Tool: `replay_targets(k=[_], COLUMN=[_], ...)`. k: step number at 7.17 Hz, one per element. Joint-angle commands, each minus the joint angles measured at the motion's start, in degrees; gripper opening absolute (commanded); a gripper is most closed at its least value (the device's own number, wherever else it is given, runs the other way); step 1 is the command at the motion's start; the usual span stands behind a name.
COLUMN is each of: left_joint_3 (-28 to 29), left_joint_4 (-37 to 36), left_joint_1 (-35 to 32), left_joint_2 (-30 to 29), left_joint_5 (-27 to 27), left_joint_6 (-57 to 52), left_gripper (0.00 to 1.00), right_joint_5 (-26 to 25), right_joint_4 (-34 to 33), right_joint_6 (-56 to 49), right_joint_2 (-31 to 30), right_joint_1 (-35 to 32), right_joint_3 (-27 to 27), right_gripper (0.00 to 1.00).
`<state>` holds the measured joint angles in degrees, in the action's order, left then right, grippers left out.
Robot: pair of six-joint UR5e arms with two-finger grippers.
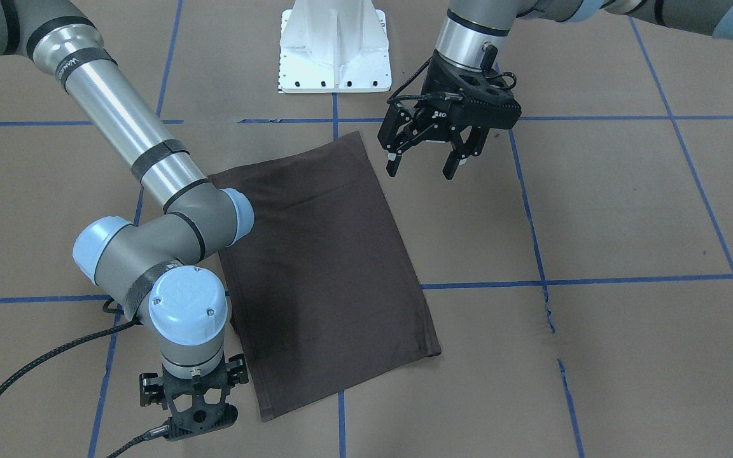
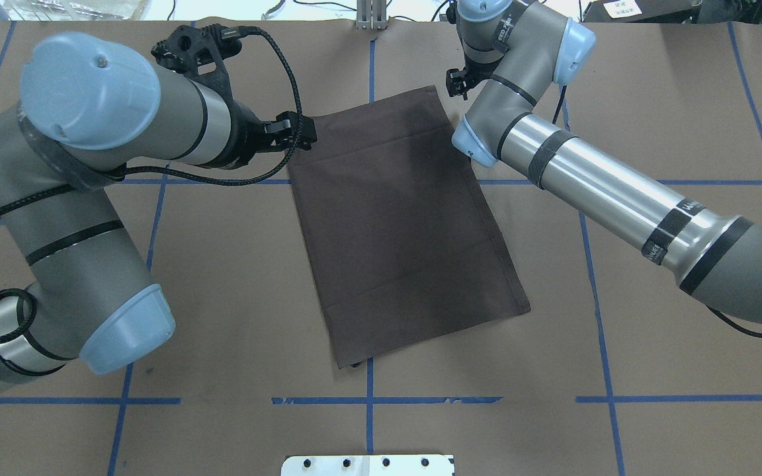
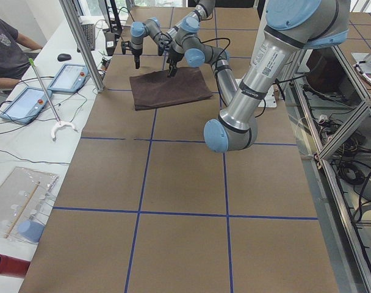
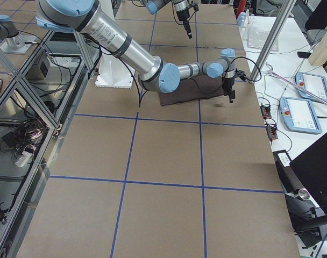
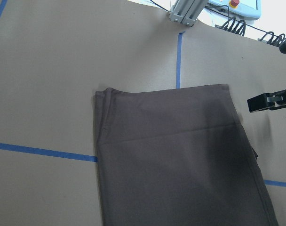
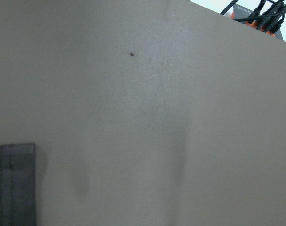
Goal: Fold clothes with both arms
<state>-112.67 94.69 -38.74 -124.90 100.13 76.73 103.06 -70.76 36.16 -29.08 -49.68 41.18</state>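
The clothes are one dark brown garment (image 1: pixel 328 267), folded into a flat rectangle (image 2: pixel 401 218) in the middle of the brown table; no collar or lettering shows. My left gripper (image 1: pixel 420 172) hangs open and empty above the table, beside the garment's corner nearest the robot base. Its wrist view looks down on the far half of the garment (image 5: pixel 180 155). My right gripper (image 1: pixel 198 413) points straight down beside the garment's far corner (image 2: pixel 455 82), off the fabric. Its fingers are open. Only a corner of the garment (image 6: pixel 13 183) appears in the right wrist view.
The white pedestal base (image 1: pixel 335 51) stands at the robot's edge of the table. Blue tape lines (image 2: pixel 368 400) grid the brown surface. Beyond the far edge are a metal post (image 3: pixel 82 43), tablets (image 3: pixel 27 101) and a seated person (image 3: pixel 5 49).
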Motion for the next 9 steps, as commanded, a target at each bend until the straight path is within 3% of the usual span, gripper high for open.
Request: replay_targets(k=[1, 2, 3, 4, 6, 7, 9], left_joint_3=[0.08, 0.60, 0.87, 2.79, 6.91, 9.55, 14.12], left_joint_4=[-0.03, 0.32, 0.49, 0.58, 7.48, 11.44, 12.79], left_joint_1=[0.68, 1.99, 7.05, 11.54, 17.54, 20.43, 21.51], left_joint_2=[0.27, 1.93, 3.08, 3.17, 4.05, 4.32, 2.92], left_joint_5=[1.20, 6.61, 7.01, 5.88, 2.63, 2.53, 2.09], left_joint_6=[0.87, 5.32, 10.76, 17.25, 28.07, 31.43, 32.17], left_gripper=[1.00, 1.00, 1.00, 1.00, 1.00, 1.00, 1.00], right_joint_5=[5.45, 10.27, 14.41, 19.58, 20.86, 22.08, 22.01], right_joint_4=[-1.39, -6.71, -10.94, -14.99, -20.55, -20.56, -20.48], right_joint_6=[0.23, 0.32, 0.40, 0.75, 3.12, 4.96, 6.20], right_joint_2=[-0.62, -4.19, -7.71, -11.57, -20.18, -21.62, -21.45], right_joint_1=[-0.68, -0.77, -0.95, -0.95, -0.95, -0.95, -0.77], right_joint_3=[7.02, 14.99, 22.12, 29.50, 44.53, 46.60, 46.63], right_gripper=[1.00, 1.00, 1.00, 1.00, 1.00, 1.00, 1.00])
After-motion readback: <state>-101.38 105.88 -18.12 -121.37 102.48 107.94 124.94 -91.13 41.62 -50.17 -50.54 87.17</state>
